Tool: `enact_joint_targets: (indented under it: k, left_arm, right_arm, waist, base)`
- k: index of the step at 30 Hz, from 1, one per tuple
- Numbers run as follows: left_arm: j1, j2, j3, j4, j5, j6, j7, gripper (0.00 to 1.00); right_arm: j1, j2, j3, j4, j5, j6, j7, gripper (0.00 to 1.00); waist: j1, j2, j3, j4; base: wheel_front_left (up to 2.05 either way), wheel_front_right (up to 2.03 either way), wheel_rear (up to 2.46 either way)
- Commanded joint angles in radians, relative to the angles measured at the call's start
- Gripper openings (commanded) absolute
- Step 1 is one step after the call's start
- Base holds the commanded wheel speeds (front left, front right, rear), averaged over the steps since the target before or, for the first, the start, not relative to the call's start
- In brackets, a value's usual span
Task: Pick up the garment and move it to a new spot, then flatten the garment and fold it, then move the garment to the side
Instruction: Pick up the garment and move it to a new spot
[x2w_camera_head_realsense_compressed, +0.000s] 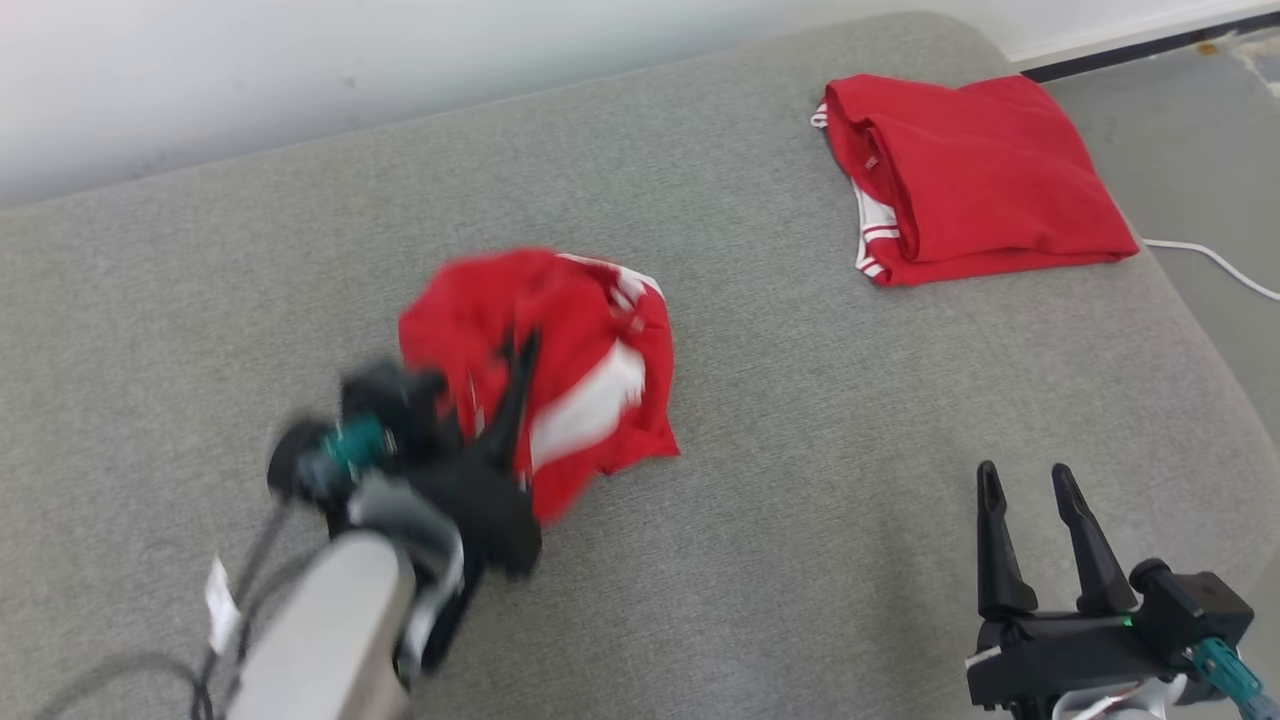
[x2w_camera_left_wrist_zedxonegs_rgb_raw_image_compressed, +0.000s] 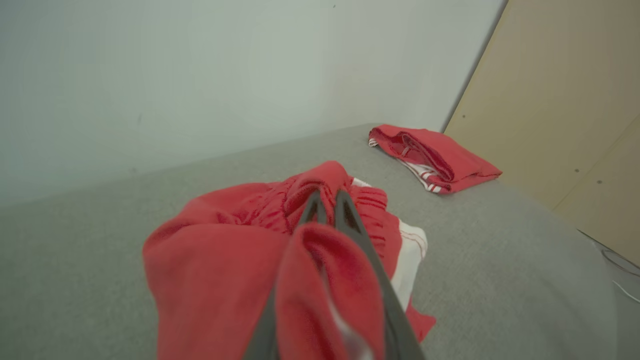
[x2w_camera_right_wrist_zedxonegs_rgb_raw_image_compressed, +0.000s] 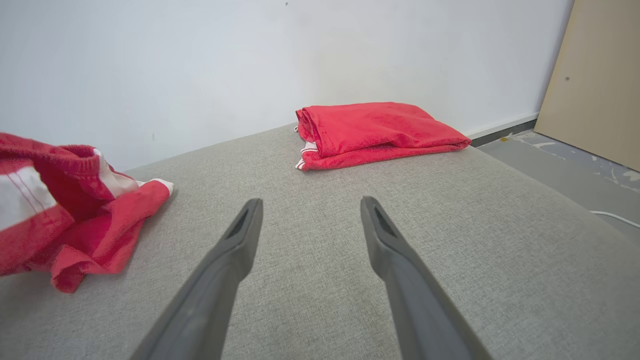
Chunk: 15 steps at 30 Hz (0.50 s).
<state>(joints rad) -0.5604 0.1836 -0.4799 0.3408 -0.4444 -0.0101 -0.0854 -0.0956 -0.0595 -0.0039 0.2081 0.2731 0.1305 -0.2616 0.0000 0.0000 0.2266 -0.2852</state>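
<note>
Red cloth with white stripes, the crumpled garment (x2w_camera_head_realsense_compressed: 590, 340), sits bunched near the middle of a grey upholstered surface (x2w_camera_head_realsense_compressed: 800, 480), pinched in the left gripper (x2w_camera_left_wrist_zedxonegs_rgb_raw_image_compressed: 328, 199). Its two dark fingers are drawn almost together on a fold of the fabric, as the left wrist view shows, with more cloth draped over them. In the head view this arm and the garment are blurred. Seen from the right wrist, the garment's lower folds touch the surface while its upper part is gathered higher. The right gripper (x2w_camera_head_realsense_compressed: 1025, 472) hovers low at the near right with its fingers spread wide and nothing between them, well apart from the garment. A second red garment (x2w_camera_head_realsense_compressed: 975, 180), neatly folded, lies at the far right corner beside a white wall (x2w_camera_head_realsense_compressed: 300, 60). A white cable (x2w_camera_head_realsense_compressed: 1215, 258) trails across the floor beyond the surface's edge.
</note>
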Motion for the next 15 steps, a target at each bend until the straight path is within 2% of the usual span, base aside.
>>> enact_joint_targets:
  k: [1,2,3,11,15]
  left_arm:
    - [0.018,0.007,-0.005,0.022,0.008,0.004,-0.02,0.12]
    - [0.033,0.002,-0.015,0.042,0.009,0.001,-0.026,0.39]
    - [0.044,-0.004,-0.021,0.057,0.005,-0.006,-0.035,1.0]
    - [0.005,-0.016,0.001,0.041,0.017,-0.002,-0.144,1.0]
    - [0.026,0.026,0.049,-0.011,0.026,0.015,-0.167,1.0]
  right_arm:
    - [-0.011,0.001,0.007,0.003,0.007,0.0,-0.004,1.0]
    - [-0.014,0.002,0.005,0.005,0.007,0.0,-0.004,1.0]
    - [-0.018,0.002,0.007,0.006,0.007,0.0,-0.004,1.0]
    - [0.003,-0.007,0.003,0.01,-0.006,0.0,-0.002,1.0]
    - [0.02,-0.019,0.004,0.001,-0.011,0.0,-0.002,1.0]
  waist:
    - [0.0,0.0,0.004,0.009]
    - [0.0,0.0,0.003,0.015]
    - [0.0,0.0,0.002,0.021]
    - [0.0,0.0,-0.048,0.097]
    - [0.0,0.0,-0.091,0.151]
  base:
    - [0.0,0.0,0.0]
    - [0.0,0.0,0.0]
    - [0.0,0.0,0.0]
    - [0.0,0.0,0.0]
    - [0.0,0.0,0.0]
